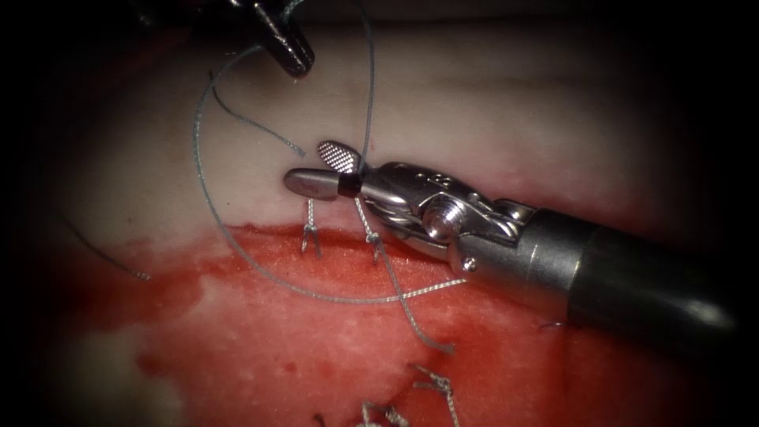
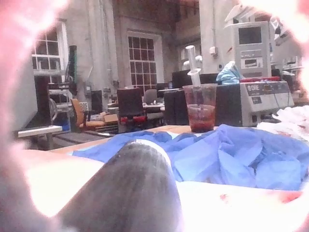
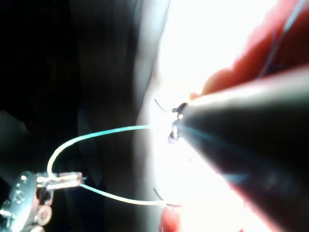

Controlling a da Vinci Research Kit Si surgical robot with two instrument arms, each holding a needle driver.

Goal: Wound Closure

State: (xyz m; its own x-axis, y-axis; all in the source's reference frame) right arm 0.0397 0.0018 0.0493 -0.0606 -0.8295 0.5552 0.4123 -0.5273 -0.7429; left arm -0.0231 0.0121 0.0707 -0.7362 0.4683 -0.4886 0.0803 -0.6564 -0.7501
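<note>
Two tools were in your endoscope view. Your right tool (image 1: pixel 322 168) lay across the tissue (image 1: pixel 490 111) from the right, its jaws parted, with the thread (image 1: pixel 368 95) running down between them at their base; whether they gripped it could not be told. Your left tool (image 1: pixel 294 57) sat at the upper left with jaws closed on the thread, which looped wide to the left and back across the red fluid (image 1: pixel 261 332). Two finished stitches (image 1: pixel 311 231) stood below the right tool's jaws. Cut ends of thread (image 1: pixel 257 122) lay on the pale tissue. The needle could not be made out. In the right wrist view, your left tool (image 3: pixel 63 180) held the thread (image 3: pixel 91 136).
</note>
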